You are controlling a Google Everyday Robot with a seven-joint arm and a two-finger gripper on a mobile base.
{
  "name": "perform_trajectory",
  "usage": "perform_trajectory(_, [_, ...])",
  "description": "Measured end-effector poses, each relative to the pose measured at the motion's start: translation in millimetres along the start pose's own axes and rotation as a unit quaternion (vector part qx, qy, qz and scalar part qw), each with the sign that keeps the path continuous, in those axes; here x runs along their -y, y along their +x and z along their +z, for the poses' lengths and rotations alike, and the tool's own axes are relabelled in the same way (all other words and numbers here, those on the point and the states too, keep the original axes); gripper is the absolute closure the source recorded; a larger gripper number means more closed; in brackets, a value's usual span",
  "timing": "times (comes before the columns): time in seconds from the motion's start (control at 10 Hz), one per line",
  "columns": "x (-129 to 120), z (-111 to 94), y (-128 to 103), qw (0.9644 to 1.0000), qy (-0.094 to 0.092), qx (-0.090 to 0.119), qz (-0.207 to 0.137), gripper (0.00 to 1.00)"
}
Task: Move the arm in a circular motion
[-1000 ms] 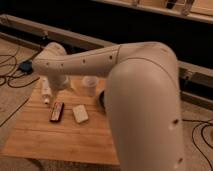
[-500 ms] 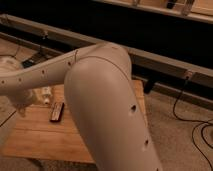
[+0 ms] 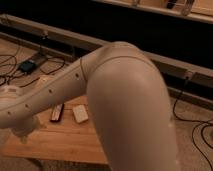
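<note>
Robotics lab, arm (image 3: pixel 125 100), end effector (image 3: pixel 23 127) low-left, floor cables (image 3: pixel 179 100)

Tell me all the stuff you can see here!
table: one, light wood, lower left, under the arm.
dark bar: one, black, flat on the table.
pale block: one, cream-white, on the table, just right of the dark bar.
small box: one, dark, on the floor, upper left.
cables: several, black, on the floor at left and right.
arm: one, cream-white, fills the middle, stretched to the left.
end effector: one, pale, at the arm's left end, over the table's left edge.
</note>
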Motion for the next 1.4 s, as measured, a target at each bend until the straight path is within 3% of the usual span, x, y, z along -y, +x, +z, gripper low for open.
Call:
perform_trajectory(0.1, [19.7, 1.4, 17.4, 0.9996, 0.003, -0.001, 0.027, 0.35])
perform_trajectory(0.2, [51.8, 1.1, 41.7, 0.9972, 0.007, 0.0, 0.075, 0.35])
perform_trajectory(0.4, [109.1, -6.3, 70.5, 0.9883, 0.015, 0.012, 0.151, 0.35])
perform_trajectory(0.5, [140.5, -12.2, 79.1, 0.9814, 0.017, 0.019, 0.19, 0.35])
perform_trajectory(0.7, [203.4, -25.2, 78.5, 0.9693, 0.027, 0.036, 0.242, 0.35])
perform_trajectory(0.9, [252.4, -38.2, 53.9, 0.9619, 0.038, 0.046, 0.267, 0.35])
perform_trajectory(1.1, [271.7, -47.5, 12.7, 0.9606, 0.051, 0.044, 0.269, 0.35])
perform_trajectory(1.2, [268.2, -50.3, -11.4, 0.9627, 0.058, 0.043, 0.261, 0.35])
perform_trajectory(1.4, [236.5, -51.7, -59.6, 0.9706, 0.065, 0.038, 0.229, 0.35])
